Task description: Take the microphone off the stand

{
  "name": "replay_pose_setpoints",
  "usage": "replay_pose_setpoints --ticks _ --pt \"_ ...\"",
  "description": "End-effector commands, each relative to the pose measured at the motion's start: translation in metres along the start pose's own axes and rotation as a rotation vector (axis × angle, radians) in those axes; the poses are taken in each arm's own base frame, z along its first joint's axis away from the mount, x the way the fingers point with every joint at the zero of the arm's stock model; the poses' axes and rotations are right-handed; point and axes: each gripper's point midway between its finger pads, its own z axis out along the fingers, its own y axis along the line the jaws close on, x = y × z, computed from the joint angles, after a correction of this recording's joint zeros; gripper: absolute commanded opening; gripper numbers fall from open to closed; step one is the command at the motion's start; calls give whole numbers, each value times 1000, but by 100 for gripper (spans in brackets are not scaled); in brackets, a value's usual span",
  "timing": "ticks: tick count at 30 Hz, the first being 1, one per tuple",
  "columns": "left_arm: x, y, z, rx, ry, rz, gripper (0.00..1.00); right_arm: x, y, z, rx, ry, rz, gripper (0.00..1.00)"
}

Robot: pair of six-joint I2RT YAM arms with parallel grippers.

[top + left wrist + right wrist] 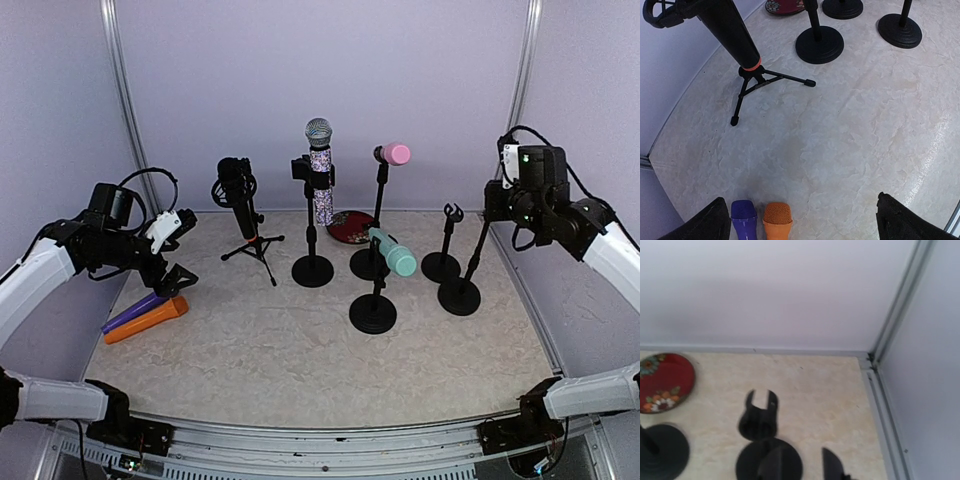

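Several microphones sit in stands: a black one (238,192) on a tripod, a glittery silver-headed one (320,170), a pink-headed one (394,154) and a teal one (392,253). A purple microphone (744,217) and an orange microphone (777,220) lie flat at the left. My left gripper (800,225) is wide open and empty well above the table; it also shows in the top view (176,277). My right gripper (804,467) is closed on something, high at the right (495,205), above an empty stand clip (758,412).
A red patterned plate (350,227) lies at the back. Round black stand bases (313,270) cluster mid-table. One more stand (460,295) rises toward my right gripper, its top hidden. The tripod's legs (760,82) spread ahead of my left gripper. Walls close three sides.
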Motion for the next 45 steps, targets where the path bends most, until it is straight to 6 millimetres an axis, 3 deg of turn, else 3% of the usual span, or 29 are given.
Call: replay_pose_setpoints --ticks 1,7,14,16,19,25,31,35,40,45 --pt "-3 -3 0 9 -19 3 99 6 -25 3 69 74 -67 0" --pt "-3 -4 2 20 -12 -11 99 19 -33 15 73 119 -60 0" --pt "-1 -2 0 8 -6 -13 99 42 -17 23 -10 123 10 1" --pt "-2 -1 -1 2 -6 -13 99 47 -14 23 -25 127 29 42" --pt "-3 0 -1 -1 -9 -14 99 39 -16 16 -27 100 42 84" --pt "-3 2 2 -2 -6 -26 99 -5 -29 -3 2 24 32 93" --pt "-5 3 4 5 -5 -35 99 -31 -32 -13 -2 -16 11 89" --pt "-6 4 4 2 -5 -38 99 -25 0 -14 -141 -5 -13 92" --pt "-6 9 6 -16 1 -70 99 -7 68 -45 -398 -61 -126 100" --pt "-5 11 8 -19 11 -94 99 38 106 -69 -509 -7 -239 100"
